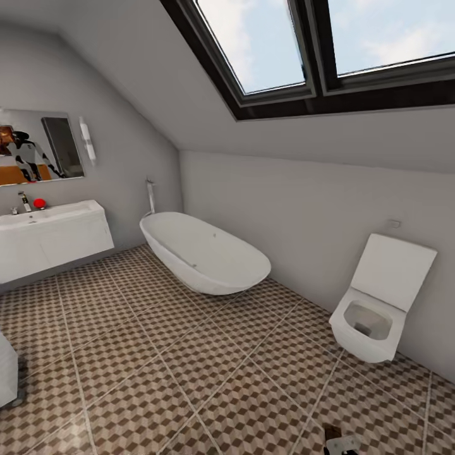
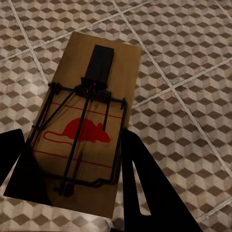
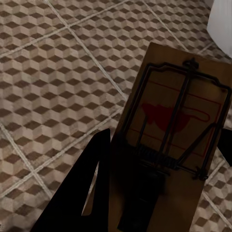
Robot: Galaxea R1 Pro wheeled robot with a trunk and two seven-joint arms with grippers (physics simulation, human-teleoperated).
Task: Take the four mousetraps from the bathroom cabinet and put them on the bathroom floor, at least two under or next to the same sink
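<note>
The left gripper (image 2: pixel 72 183) is clamping its two black fingers (image 2: pixel 145 183) on the sides of a flat tan wooden mousetrap (image 2: pixel 89 121) with dark wire parts and a red mouse printed on its board, holding it in the air over the bathroom floor (image 2: pixel 188 72) of square tiles patterned with brown, beige and white cubes. The right gripper (image 3: pixel 159 179) is gripping a second tan wooden mousetrap (image 3: pixel 179 121) of the same kind in the same way, one black finger (image 3: pixel 82 193) lying along the board's edge, with the tiled floor beneath and a white curved fixture at the picture's corner.

From the head camera, the patterned floor (image 1: pixel 158 354) is stretching across an attic bathroom. A white oval freestanding bathtub (image 1: pixel 202 253) is standing near the sloped wall. A white wall-hung toilet (image 1: pixel 373 309) is sitting to the right. A white rectangular sink unit (image 1: pixel 50 237) is hanging at the left under a mirror (image 1: pixel 38 148), with a small red object (image 1: pixel 39 203) beside its tap. A dark-framed skylight (image 1: pixel 316 44) is showing blue sky above.
</note>
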